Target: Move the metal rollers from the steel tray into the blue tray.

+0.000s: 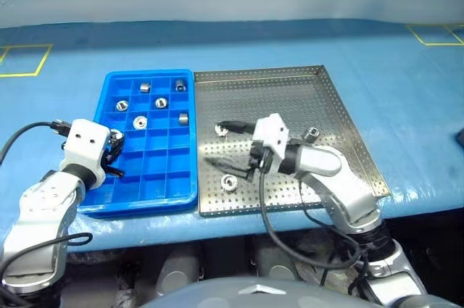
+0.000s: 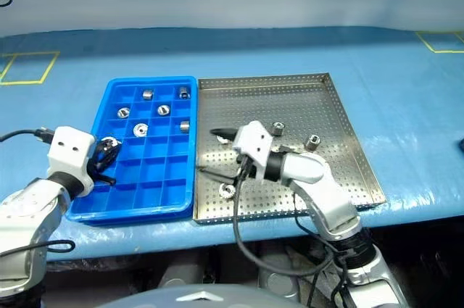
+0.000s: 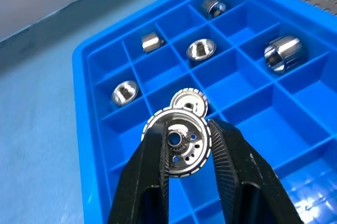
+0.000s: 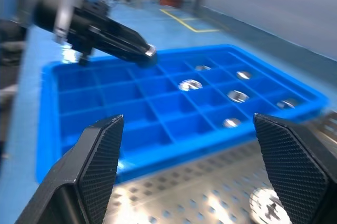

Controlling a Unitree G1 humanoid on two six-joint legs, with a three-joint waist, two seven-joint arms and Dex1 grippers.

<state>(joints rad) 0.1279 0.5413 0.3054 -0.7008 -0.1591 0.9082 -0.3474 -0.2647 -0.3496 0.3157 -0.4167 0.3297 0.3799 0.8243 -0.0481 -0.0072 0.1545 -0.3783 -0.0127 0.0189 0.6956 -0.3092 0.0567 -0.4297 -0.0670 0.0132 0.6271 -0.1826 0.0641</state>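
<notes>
Left end effector clenched on a metal roller above the blue tray near the bench's front edge. Right end effector released over the steel tray, four rollers remaining there.

The left pincer is clamping a roller between its fingers. The right pincer is pointing leftward, fingers spread wide and holding nothing.

A workshop: blue-covered bench, yellow markings, perforated steel tray.
</notes>
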